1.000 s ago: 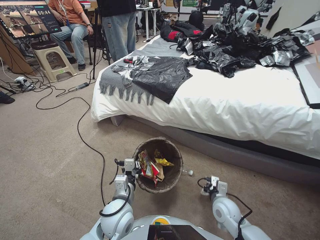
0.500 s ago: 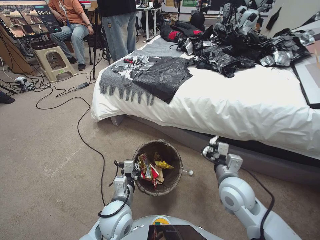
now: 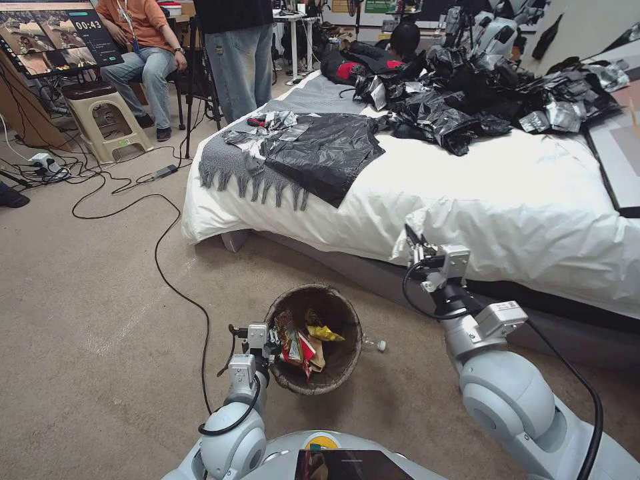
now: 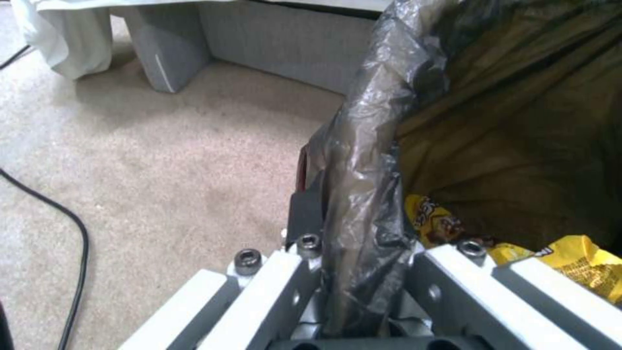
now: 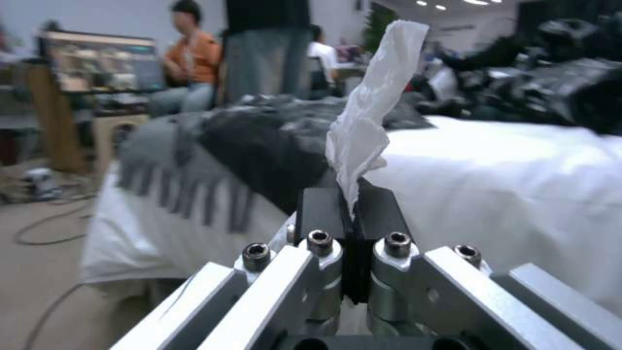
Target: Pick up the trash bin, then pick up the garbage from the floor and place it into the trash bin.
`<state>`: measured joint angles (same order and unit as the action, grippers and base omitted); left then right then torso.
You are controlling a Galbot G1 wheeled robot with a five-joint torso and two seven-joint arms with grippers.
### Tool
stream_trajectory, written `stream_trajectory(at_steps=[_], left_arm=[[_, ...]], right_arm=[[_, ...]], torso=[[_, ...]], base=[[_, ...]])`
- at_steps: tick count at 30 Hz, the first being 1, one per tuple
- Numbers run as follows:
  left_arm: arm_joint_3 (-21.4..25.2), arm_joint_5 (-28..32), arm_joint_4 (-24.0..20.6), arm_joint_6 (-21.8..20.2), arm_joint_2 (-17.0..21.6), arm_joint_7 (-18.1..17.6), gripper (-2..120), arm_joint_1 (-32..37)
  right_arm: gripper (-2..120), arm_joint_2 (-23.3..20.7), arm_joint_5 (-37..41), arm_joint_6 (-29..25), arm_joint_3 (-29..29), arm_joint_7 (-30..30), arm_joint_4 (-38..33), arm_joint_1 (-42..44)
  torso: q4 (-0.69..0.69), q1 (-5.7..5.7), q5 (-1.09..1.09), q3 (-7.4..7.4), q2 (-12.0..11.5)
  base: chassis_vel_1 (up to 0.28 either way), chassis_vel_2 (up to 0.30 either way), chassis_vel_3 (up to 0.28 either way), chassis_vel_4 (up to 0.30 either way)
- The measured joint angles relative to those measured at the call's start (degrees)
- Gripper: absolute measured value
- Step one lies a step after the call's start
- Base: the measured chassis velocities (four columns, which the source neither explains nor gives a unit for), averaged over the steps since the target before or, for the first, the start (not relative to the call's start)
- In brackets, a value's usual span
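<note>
The trash bin (image 3: pixel 313 289), a round bucket with a dark bag over its rim, hangs just above the carpet in front of me. My left gripper (image 3: pixel 271 337) is shut on its near-left rim; in the left wrist view the gripper (image 4: pixel 353 218) pinches the bag-wrapped rim (image 4: pixel 369 136). Garbage lies inside: red-and-white snack wrappers (image 3: pixel 293 337) and a yellow wrapper (image 4: pixel 570 265). A clear bottle (image 3: pixel 372 344) lies on the floor right of the bin. My right gripper (image 3: pixel 415 245) is raised before the bed's edge, shut on a white tissue (image 5: pixel 376 107).
A low bed with a white sheet (image 3: pixel 507 200) runs along the right, heaped with black and silver plastic sheets (image 3: pixel 467 100). A black cable (image 3: pixel 170 267) snakes over the carpet on the left. People, a stool (image 3: pixel 100 113) and a monitor stand at the back left.
My right arm has risen from low beside the bin to the height of the bed's edge, carrying the tissue. The left gripper and bin have shifted only slightly.
</note>
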<state>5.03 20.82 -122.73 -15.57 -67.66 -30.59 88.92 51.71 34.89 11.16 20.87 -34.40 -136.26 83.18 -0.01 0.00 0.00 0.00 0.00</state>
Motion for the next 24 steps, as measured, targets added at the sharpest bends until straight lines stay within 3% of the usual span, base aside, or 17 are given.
stream_trajectory(at_steps=[6, 8, 10, 13, 18, 24], left_arm=[[-0.1, -0.4, 0.8, 0.0, -0.6, 0.0, 0, 0.0], [-0.2, -0.4, 1.0, -0.2, -0.9, 0.0, 0, -0.1], [-0.3, -0.4, 1.0, -0.3, -0.9, 0.0, 0, -0.1], [-0.7, 1.3, 0.8, -2.0, -0.9, -0.7, 0, -0.9], [-1.0, 1.9, 0.3, -2.5, -1.2, -0.9, 0, -1.3], [-1.0, 1.8, -0.4, -2.6, -1.4, -0.9, 0, -1.2]], right_arm=[[0, -3.0, -3.2, -4.9, -0.8, 8.6, -3.2, -0.8], [0, -4.3, -4.1, -7.5, -2.9, 13.7, -3.6, -1.2], [0, -4.4, -4.3, -7.7, -3.2, 14.3, -3.6, -1.3], [0, -7.1, -6.9, -12.4, -7.2, 21.7, -1.5, -1.6], [0, -9.6, -8.2, -14.3, -10.5, 25.2, -0.2, -2.0], [0, -12.5, -12.8, -15.4, -18.8, 26.5, 4.4, -3.0]], torso=[[0.00, 0.00, 0.00, 0.00, 0.0], [0.01, 0.00, 0.00, 0.00, 0.0], [0.01, 0.00, 0.00, 0.00, 0.0], [0.00, 0.00, 0.00, 0.00, 0.0], [0.00, 0.00, 0.00, 0.00, 0.0], [0.01, 0.00, 0.00, 0.00, 0.0]], base=[[0.000, 0.000, 0.000, 0.000], [0.000, 0.000, 0.000, 0.000], [0.000, 0.000, 0.000, 0.000], [0.000, 0.000, 0.000, 0.000], [0.000, 0.000, 0.000, 0.000], [0.000, 0.000, 0.000, 0.000]])
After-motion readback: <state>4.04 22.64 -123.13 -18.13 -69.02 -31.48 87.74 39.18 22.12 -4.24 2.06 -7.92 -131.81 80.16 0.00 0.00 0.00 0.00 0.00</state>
